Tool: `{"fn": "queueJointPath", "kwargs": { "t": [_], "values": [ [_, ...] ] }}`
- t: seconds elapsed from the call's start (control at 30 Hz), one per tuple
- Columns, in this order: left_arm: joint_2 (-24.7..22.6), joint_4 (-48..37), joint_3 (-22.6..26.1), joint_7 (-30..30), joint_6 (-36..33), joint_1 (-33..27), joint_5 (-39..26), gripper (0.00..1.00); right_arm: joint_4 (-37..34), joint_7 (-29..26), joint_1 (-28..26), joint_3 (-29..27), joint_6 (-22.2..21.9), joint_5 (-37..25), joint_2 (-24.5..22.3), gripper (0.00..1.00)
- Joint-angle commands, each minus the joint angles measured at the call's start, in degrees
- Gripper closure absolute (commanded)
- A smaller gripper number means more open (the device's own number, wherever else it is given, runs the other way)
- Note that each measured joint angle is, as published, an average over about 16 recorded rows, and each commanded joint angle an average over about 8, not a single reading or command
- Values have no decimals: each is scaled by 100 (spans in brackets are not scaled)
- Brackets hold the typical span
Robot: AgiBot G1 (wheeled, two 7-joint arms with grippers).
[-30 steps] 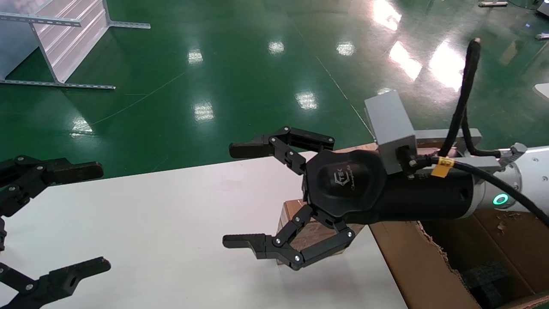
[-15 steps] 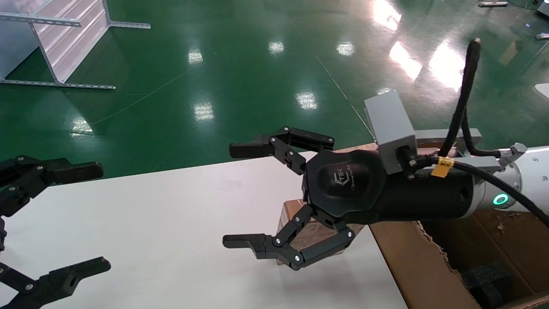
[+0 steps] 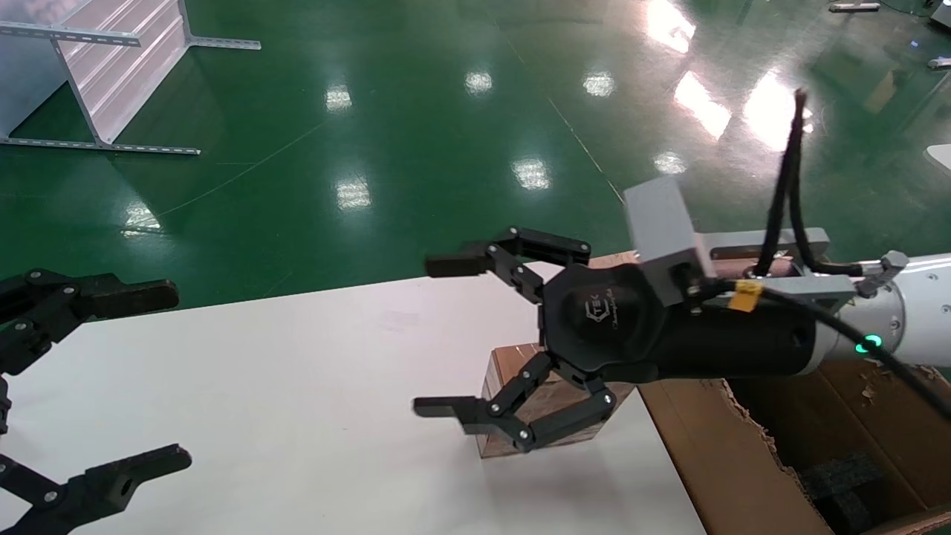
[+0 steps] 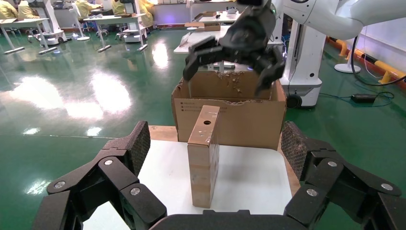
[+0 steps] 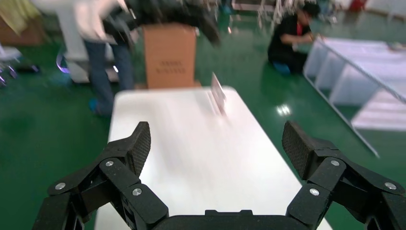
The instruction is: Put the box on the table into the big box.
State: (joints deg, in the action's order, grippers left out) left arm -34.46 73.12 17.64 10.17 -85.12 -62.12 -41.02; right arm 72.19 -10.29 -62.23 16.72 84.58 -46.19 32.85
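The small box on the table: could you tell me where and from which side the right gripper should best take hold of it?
Grip the small box across its two broad faces near the top, coming down from above. It stands upright on its narrow edge, slim enough for the open right gripper hovering over it.

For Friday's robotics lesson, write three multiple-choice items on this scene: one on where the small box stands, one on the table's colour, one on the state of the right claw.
1. Where is the box?
A. on the table
B. inside the big box
C. on the floor

2. What colour is the table?
A. green
B. white
C. black

3. How is the right claw?
A. shut on the box
B. open, holding nothing
C. shut and empty

Key: 1 A, it stands upright on the tabletop beside the carton; 2 B, the top is plain white; 3 B, its fingers are spread wide above the box, gripping nothing.
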Motion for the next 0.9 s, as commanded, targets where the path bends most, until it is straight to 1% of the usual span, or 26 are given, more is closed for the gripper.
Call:
{"fn": "queueJointPath", "kwargs": {
  "t": [0.03,0.17,0.23,0.27,0.4,0.7,0.9],
  "values": [
    [0,-1,1,0,0,0,0,36,-24,8,-25,28,-35,-157,-70,0],
    [0,-1,2,-1,0,-1,1,85,-201,17,-71,28,-56,-277,-166,0],
    [0,-1,2,-1,0,-1,1,97,-299,39,-89,21,-57,-314,-204,0],
    [1,-1,2,-1,0,-1,1,100,-351,54,-96,18,-58,-335,-223,0],
    [1,-1,3,-2,0,-1,2,100,-586,112,-114,34,-84,-490,-312,0],
    [2,-1,5,-3,1,-2,3,100,-1113,87,-248,242,-194,-1162,-496,0],
    [2,-1,7,-3,2,-2,4,100,-1440,208,-321,309,-148,-1361,-517,0]
  ]
}}
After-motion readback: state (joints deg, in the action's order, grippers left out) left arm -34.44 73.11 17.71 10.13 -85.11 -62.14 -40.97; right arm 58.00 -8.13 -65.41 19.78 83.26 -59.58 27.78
